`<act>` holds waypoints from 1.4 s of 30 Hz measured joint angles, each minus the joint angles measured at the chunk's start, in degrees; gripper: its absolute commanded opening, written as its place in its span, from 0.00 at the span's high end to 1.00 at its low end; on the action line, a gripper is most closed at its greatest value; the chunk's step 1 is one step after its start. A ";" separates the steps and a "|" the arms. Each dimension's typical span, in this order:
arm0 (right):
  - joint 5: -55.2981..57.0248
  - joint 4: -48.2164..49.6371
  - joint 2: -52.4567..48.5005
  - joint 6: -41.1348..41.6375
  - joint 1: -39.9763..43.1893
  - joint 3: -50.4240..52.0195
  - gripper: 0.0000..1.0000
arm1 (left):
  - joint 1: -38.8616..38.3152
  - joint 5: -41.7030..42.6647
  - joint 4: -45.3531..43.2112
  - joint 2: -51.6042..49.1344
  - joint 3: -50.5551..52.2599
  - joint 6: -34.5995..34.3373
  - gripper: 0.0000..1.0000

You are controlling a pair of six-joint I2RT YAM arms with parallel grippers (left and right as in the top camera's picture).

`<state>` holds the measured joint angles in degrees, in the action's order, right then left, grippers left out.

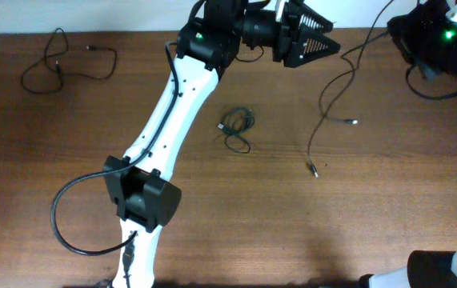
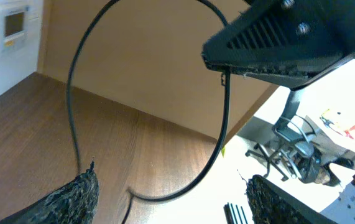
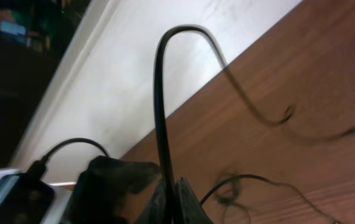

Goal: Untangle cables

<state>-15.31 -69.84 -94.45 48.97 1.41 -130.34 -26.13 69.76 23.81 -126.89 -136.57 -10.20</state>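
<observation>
Cord (image 3: 157, 93), thin and black (arching upward), sits clenched in right hand (image 3: 174, 202); left hand (image 2: 172, 177) gapes, released.

This looks like a robotics lab set up in an office-type room. A white-and-black jointed robot arm (image 1: 168, 112) stands on a brown wood-grain table (image 1: 372, 224), with a second, white-and-black arm (image 1: 436, 32) at the right side. The left wrist view shows a white wall control panel with a small screen (image 2: 6, 28), and what looks like a black swivel office chair base (image 2: 292, 152) on a pale floor.
</observation>
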 measured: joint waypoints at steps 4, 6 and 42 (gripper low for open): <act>-1.51 0.02 0.00 10.10 0.00 0.00 0.96 | -0.24 1.64 0.55 0.00 0.00 3.58 0.33; -1.75 1.42 0.00 13.09 0.00 0.00 0.96 | -0.44 1.88 0.63 0.00 0.00 4.59 0.32; -2.89 -1.90 -2.82 -6.62 -1.95 0.00 0.02 | -0.35 -0.59 -2.62 0.00 -0.04 5.77 1.00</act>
<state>-18.20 -71.75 -97.27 42.35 -0.54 -130.34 -26.48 69.17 21.19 -126.89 -136.62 -4.43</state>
